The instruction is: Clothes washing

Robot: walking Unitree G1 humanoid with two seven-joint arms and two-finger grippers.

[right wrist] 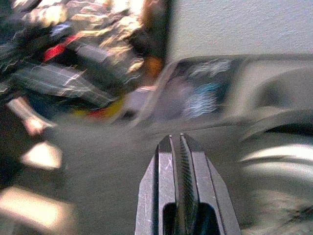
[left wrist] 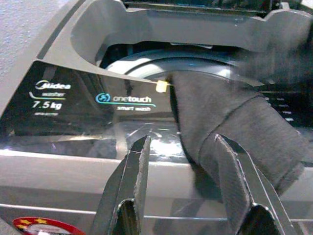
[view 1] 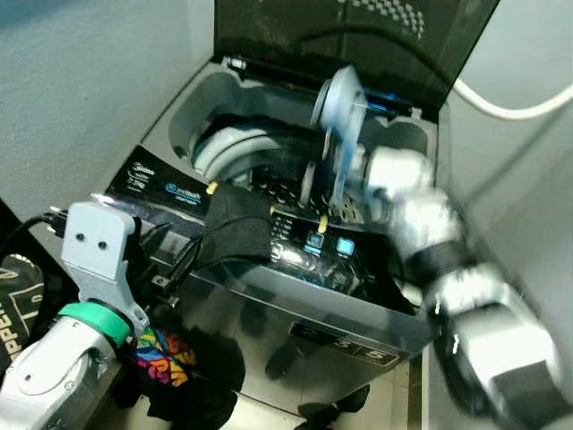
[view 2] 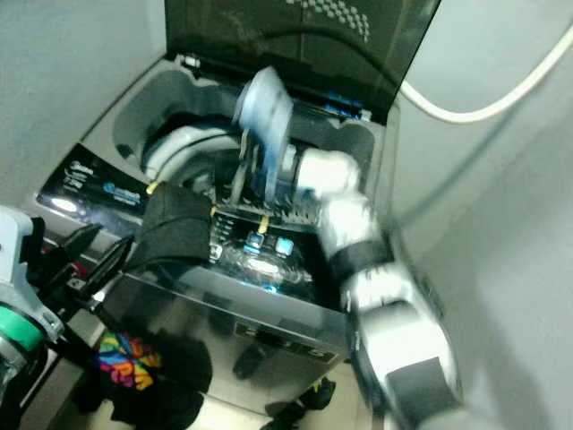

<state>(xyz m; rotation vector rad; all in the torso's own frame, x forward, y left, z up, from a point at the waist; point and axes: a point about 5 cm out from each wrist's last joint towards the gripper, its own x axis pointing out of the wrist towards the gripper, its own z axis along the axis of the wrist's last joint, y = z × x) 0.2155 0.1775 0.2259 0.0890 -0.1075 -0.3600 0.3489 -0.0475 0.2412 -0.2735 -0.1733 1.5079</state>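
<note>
A grey top-loading washing machine [view 1: 358, 313] stands with its dark lid [view 1: 358, 36] raised and its drum [view 1: 235, 148] exposed. A black garment [view 1: 235, 224] lies draped over the front control panel, hanging down the front. My left gripper [left wrist: 181, 166] is open at the machine's front edge, one finger [left wrist: 234, 181] against the hanging fold of the black garment [left wrist: 230, 117], which it does not clamp. My right arm [view 1: 421, 233] reaches over the drum, blurred by motion. Its right gripper [right wrist: 180, 147] is shut with nothing between the fingers.
A dark piece of clothing with a bright multicoloured print [view 1: 166, 354] lies on the floor by the machine's front left. A white hose [view 1: 515, 107] runs along the wall at the back right. Grey walls close in on both sides.
</note>
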